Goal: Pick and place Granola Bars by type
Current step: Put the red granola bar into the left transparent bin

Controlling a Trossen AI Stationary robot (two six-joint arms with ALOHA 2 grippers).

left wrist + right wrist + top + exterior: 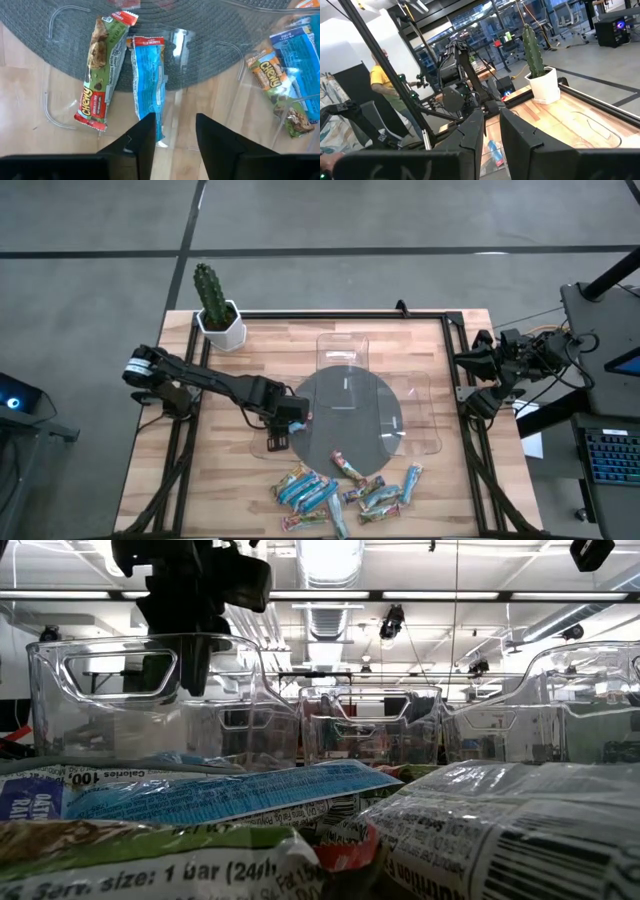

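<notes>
Granola bars lie in a loose pile (340, 485) near the table's front edge, blue, green and orange wrappers mixed. Two more lie flat in a clear tray (48, 102) at the left of a grey round mat (350, 420): a green-and-red Chewy bar (102, 70) and a blue bar (149, 85). My left gripper (172, 135) hangs over this tray pointing down, open, nothing between its fingers; the blue bar's near end lies below one finger. My right gripper (492, 131) waits level at the table's right edge (468, 380), a narrow gap between its fingers.
Two more clear trays stand on the mat's far side (343, 355) and right side (420, 415). A potted cactus (215, 310) stands at the far left corner. A black frame (330, 313) rims the table. A person (382, 82) stands in the room beyond.
</notes>
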